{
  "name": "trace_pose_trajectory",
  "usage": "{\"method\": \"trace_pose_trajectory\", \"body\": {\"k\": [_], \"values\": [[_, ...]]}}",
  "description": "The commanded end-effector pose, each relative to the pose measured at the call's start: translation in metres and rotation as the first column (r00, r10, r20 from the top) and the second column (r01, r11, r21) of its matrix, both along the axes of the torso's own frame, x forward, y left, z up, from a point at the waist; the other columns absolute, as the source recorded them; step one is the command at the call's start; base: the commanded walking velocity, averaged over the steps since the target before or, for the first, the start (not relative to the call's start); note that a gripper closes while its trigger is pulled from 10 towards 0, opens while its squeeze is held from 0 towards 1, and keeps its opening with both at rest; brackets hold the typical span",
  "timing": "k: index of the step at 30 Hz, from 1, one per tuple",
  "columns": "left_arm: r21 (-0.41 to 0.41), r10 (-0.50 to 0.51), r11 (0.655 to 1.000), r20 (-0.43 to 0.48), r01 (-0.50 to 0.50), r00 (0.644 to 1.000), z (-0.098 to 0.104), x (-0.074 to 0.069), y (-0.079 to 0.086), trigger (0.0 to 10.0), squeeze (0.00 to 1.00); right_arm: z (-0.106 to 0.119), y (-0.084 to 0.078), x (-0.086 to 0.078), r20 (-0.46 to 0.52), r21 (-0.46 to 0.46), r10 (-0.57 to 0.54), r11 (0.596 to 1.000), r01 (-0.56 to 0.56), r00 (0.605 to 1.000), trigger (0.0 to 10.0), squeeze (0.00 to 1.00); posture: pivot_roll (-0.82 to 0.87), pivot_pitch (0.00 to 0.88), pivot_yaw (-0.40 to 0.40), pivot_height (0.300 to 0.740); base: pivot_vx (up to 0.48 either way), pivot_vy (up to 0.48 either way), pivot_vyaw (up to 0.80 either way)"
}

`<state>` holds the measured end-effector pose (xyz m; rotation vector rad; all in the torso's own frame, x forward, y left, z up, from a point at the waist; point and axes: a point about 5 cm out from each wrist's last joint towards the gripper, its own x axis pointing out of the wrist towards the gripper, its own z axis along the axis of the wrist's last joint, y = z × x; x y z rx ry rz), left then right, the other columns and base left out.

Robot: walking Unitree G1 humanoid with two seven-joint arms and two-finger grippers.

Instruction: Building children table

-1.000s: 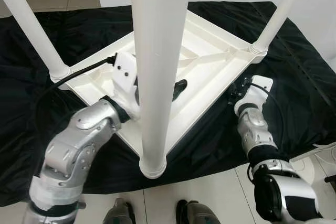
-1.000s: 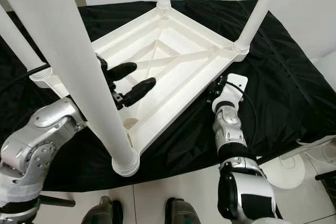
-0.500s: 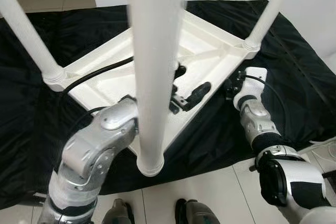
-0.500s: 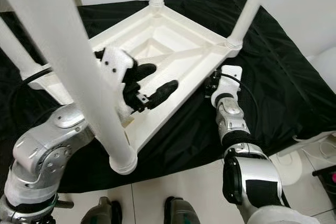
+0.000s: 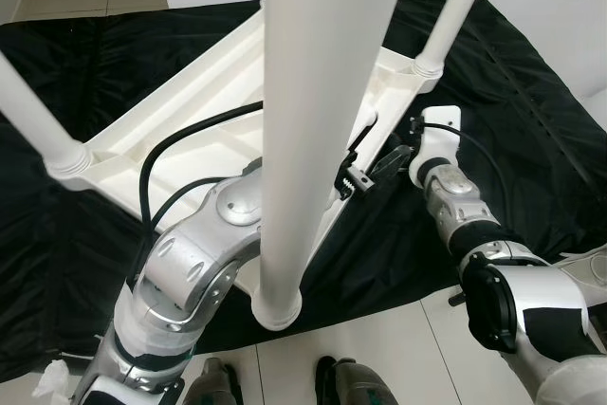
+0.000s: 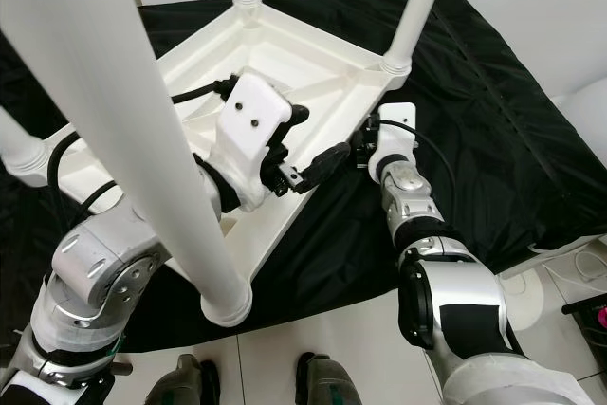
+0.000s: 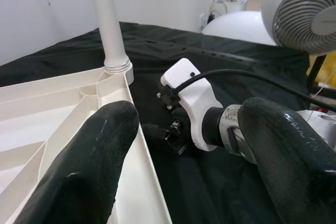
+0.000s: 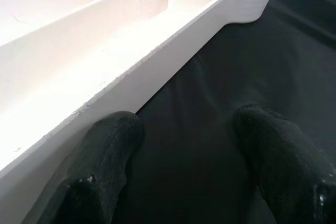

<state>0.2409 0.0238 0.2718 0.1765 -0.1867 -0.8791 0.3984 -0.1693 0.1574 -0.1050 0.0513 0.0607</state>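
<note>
White plastic table [image 6: 285, 73] lies upside down on a black cloth [image 6: 493, 130], its ribbed underside facing up and its legs standing upward from the corners. One table leg [image 6: 142, 130] rises close to the head camera and hides much of the table and part of the left arm. The left gripper [image 6: 308, 144] reaches over the table's rim with its fingers spread, holding nothing. Just beside that rim, the right gripper [image 8: 181, 177] hovers low over the cloth, its fingers also spread and empty. Beyond the cloth stands a fan [image 7: 302, 9], and near the table's closest corner are the robot's feet [image 6: 256, 381] on pale floor tiles [image 6: 313, 329].
</note>
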Motion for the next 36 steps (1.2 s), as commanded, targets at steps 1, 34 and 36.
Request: {"method": "trace_pose_trajectory", "body": {"k": [1, 34, 36], "values": [[0.008, 0.014, 1.0, 0.005, -0.014, 1.0, 0.001, -0.002, -0.006, 10.0, 0.0, 0.004, 0.016, 0.002, 0.014, -0.013, 0.073, 0.997, -0.073, 0.997, 10.0, 0.0, 0.04, 0.153, -0.019, 0.74, 0.0, 0.0, 0.0], [0.069, -0.02, 0.997, -0.026, 0.021, 0.999, -0.038, 0.059, 0.105, 10.0, 1.0, -0.03, -0.018, -0.077, 0.264, 0.187, 0.024, 0.979, -0.076, 0.964, 10.0, 0.0, -0.02, 0.127, 0.028, 0.74, 0.0, 0.0, 0.0], [0.061, -0.09, 0.994, -0.04, 0.092, 0.995, -0.039, 0.055, 0.108, 10.0, 1.0, -0.031, -0.019, -0.083, 0.259, 0.181, 0.038, 0.98, -0.087, 0.965, 10.0, 0.0, -0.02, 0.126, 0.028, 0.74, 0.0, 0.0, 0.0]]}}
